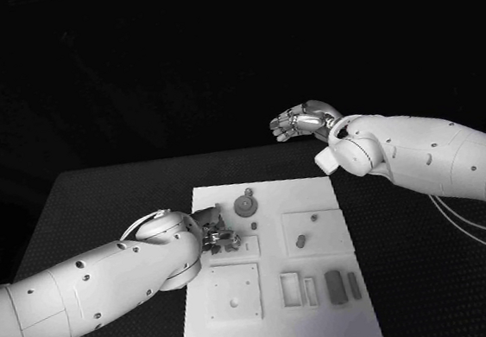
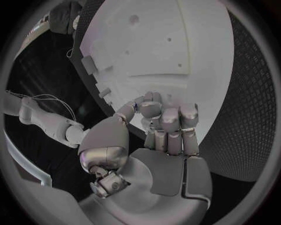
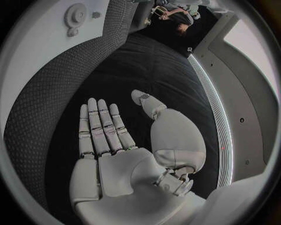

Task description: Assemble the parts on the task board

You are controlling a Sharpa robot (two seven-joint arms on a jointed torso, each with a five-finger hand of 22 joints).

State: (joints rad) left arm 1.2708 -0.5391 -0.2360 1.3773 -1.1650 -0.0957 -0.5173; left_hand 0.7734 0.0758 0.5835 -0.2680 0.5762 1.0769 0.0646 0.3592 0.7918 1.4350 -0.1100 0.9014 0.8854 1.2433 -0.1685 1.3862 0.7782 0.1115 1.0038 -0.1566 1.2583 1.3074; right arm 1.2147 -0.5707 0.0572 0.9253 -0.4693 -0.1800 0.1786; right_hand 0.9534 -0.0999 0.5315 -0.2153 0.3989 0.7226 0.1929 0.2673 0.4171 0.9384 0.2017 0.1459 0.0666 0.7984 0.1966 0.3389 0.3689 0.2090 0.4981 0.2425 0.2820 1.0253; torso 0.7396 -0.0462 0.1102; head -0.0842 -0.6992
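Note:
The white task board [image 1: 277, 334] lies in the middle of the black table. My left hand [image 1: 218, 237] is down on the board's left edge, its fingers [image 2: 166, 119] curled in with the thumb against them. I cannot make out a part inside that curl. A round grey part [image 1: 246, 205] sits just beyond this hand, and a small peg [image 1: 300, 240] stands to its right. My right hand [image 1: 302, 121] is raised past the board's far edge. Its fingers [image 3: 100, 125] are straight, the thumb is apart, and the palm holds nothing.
Near the front of the board [image 2: 164, 47] are a square plate [image 1: 237, 292], a white frame [image 1: 291, 288] and two grey blocks [image 1: 336, 286]. A cable [image 1: 474, 228] trails on the table under my right arm. The round part [image 3: 75, 16] lies far from my right hand.

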